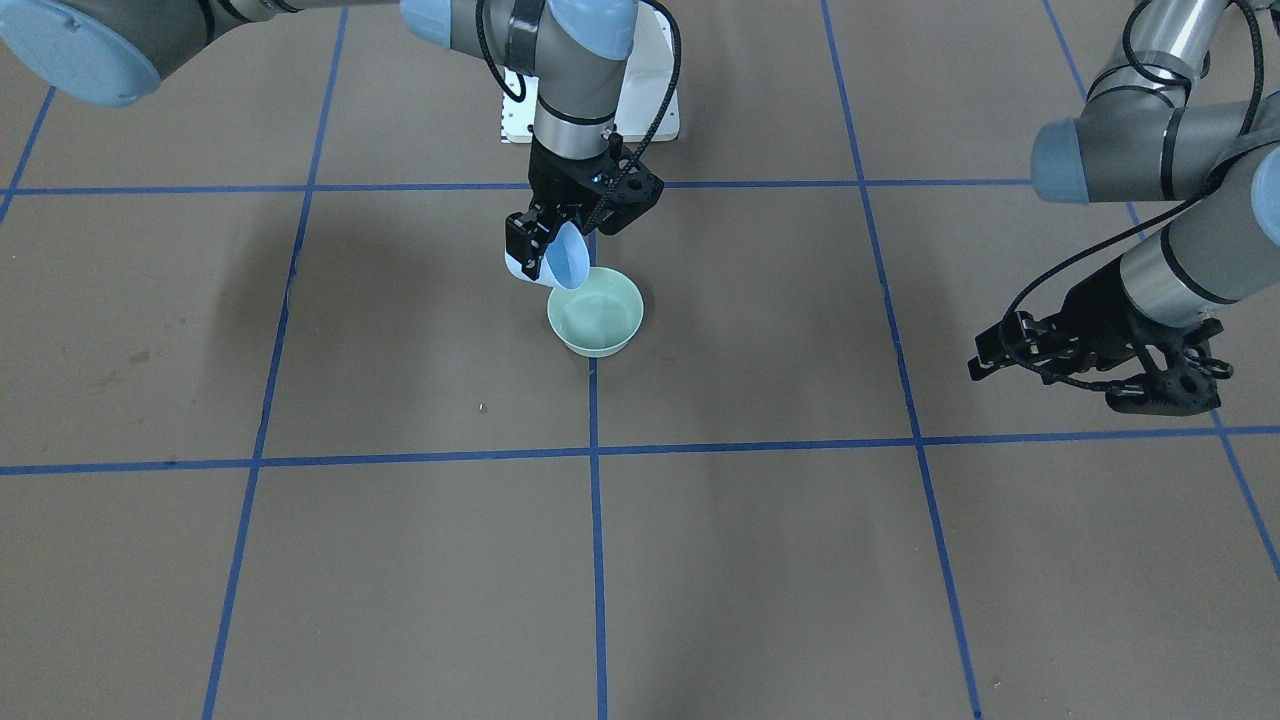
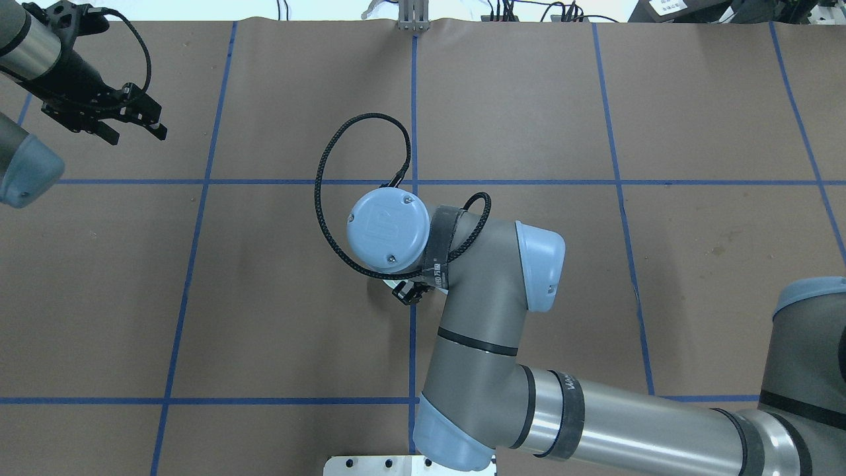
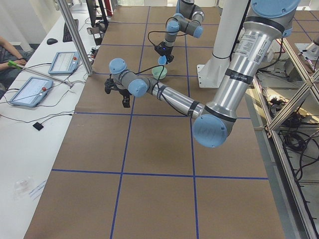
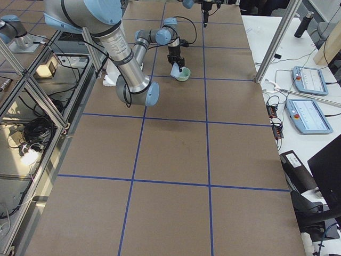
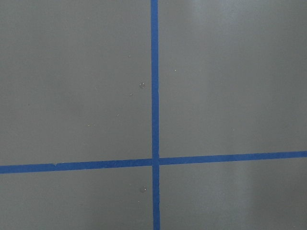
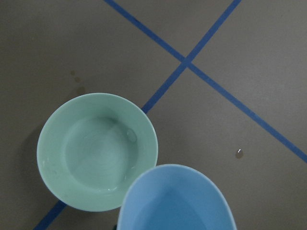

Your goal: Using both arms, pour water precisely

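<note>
Wrist pointing straight down, my right arm (image 2: 476, 317) is reaching out to the middle of the surface (image 1: 400, 560). Its right claw (image 1: 545, 245) is gripping a light blue cup (image 1: 565, 262), and I'm seeing that cup tipped over, its mouth leaning across the rim of a pale green bowl (image 1: 597, 312). The bowl is sitting on a blue tape line (image 1: 594, 420). In the right wrist view, wet glints are showing inside the bowl. I cannot tell whether the cup's lip is touching the rim. My left arm (image 1: 1180, 270) is hanging well off to its own side, forearm angled low. Its left claw (image 2: 132, 132) is gaping, fingers apart, holding nothing. Its camera is showing only crossed tape.
</note>
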You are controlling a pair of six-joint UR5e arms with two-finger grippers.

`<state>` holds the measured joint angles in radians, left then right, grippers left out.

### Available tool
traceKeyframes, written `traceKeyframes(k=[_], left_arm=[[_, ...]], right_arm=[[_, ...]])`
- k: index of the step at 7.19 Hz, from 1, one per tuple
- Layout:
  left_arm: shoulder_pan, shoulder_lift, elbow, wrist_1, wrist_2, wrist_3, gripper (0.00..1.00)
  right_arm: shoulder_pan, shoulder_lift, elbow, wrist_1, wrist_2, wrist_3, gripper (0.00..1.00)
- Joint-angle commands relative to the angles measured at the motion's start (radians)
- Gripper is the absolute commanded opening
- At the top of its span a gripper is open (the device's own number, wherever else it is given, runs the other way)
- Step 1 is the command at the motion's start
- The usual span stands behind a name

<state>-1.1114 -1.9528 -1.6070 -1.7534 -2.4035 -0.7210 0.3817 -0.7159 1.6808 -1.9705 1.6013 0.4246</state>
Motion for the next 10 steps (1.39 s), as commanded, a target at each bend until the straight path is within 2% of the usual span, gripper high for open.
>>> traceKeyframes(k=[1,3,10], left_arm=[[0.001,0.008,-0.001,0.000,0.000,0.000,0.91],[0.001,0.014,-0.007,-0.002,-0.002,0.000,0.91],[0.002,0.018,-0.002,-0.002,-0.002,0.000,0.91]], right_arm=[[-0.001,0.027,-0.044,-0.033,-0.009,-0.030,0.00],[-0.001,0.068,-0.073,-0.100,-0.027,-0.091,0.00],[-0.004,0.137,-0.122,-0.215,-0.113,-0.277,0.00]])
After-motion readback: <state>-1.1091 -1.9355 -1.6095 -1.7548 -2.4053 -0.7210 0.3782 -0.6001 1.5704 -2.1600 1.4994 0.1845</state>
